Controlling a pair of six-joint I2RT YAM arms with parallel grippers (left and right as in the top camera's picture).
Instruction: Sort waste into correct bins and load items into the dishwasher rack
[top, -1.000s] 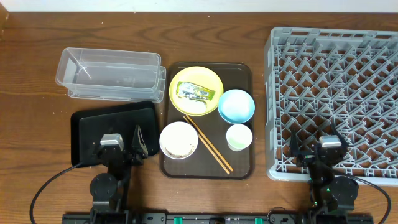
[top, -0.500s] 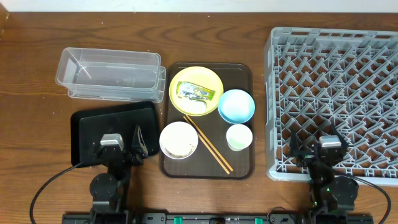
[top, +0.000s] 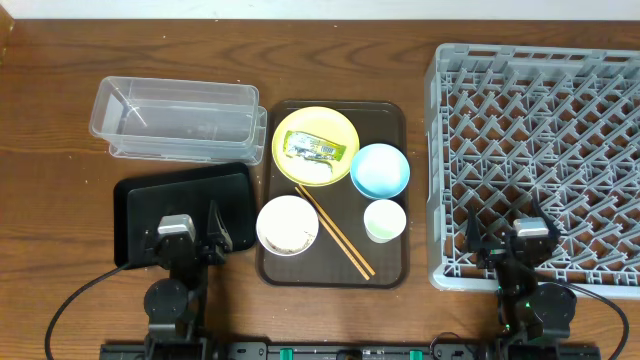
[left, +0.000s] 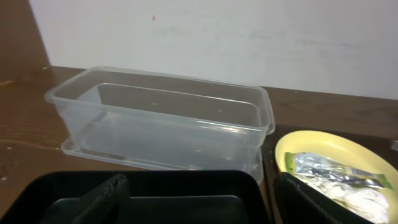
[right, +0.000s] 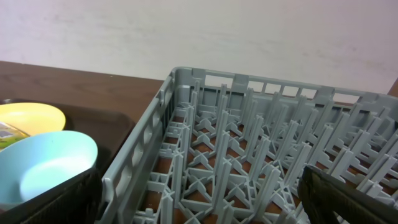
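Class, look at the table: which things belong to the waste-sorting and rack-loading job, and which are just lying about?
Belong to the job: wrapper, crumpled tissue, clear tub, black tray, plate, blue bowl, white bowl, cup, chopsticks, rack.

Just lying about: brown tray, which only carries the dishes.

A yellow plate (top: 345, 130) holding a wrapper (top: 316, 150) and a crumpled tissue lies centre-far, with blue bowl (top: 380, 170), pale cup (top: 385, 220), white bowl (top: 288, 224) and chopsticks (top: 335, 232) nearer, clear tub (top: 100, 115) and black tray (top: 135, 215) left, grey rack (top: 540, 120) right.
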